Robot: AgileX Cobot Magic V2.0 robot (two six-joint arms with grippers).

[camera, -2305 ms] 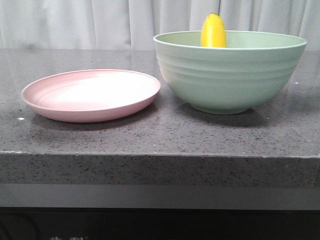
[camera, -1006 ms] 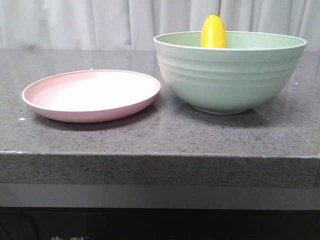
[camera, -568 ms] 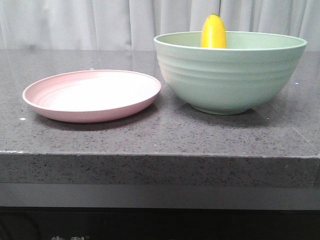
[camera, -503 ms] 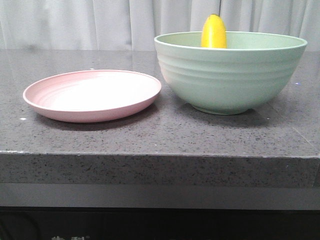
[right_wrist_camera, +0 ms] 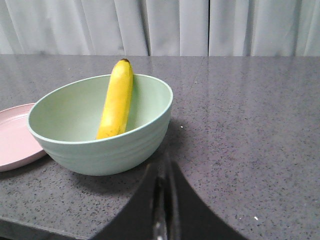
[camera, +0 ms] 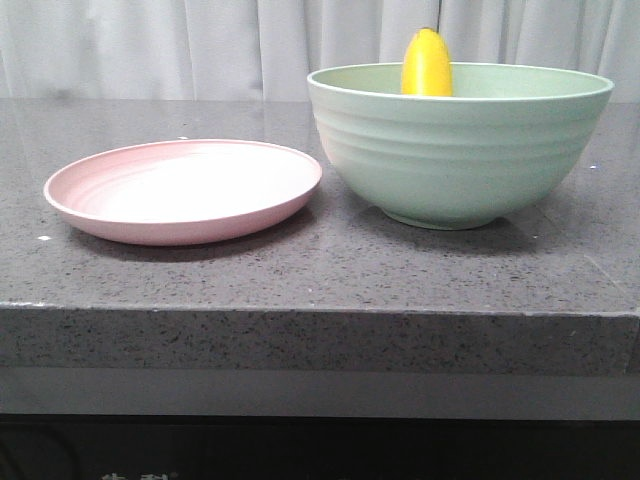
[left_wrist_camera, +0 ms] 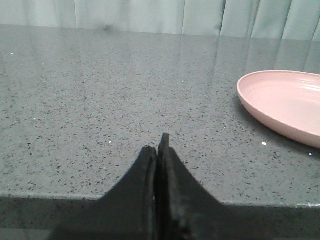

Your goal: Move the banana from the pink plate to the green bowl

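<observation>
The yellow banana [camera: 427, 63] stands on end inside the green bowl [camera: 460, 150], leaning on its far wall with its tip above the rim. In the right wrist view the banana [right_wrist_camera: 117, 101] rests against the inner wall of the bowl [right_wrist_camera: 100, 125]. The pink plate [camera: 184, 189] lies bare to the bowl's left and also shows in the left wrist view [left_wrist_camera: 282, 105]. My left gripper [left_wrist_camera: 158, 150] is shut and empty, low over the table's front edge, left of the plate. My right gripper [right_wrist_camera: 163, 167] is shut and empty, near the bowl's right side. Neither gripper shows in the front view.
The plate and bowl sit on a dark speckled stone table [camera: 320, 270] with a thick front edge. A white curtain [camera: 200, 45] hangs behind it. The pink plate's edge also shows in the right wrist view [right_wrist_camera: 12, 137].
</observation>
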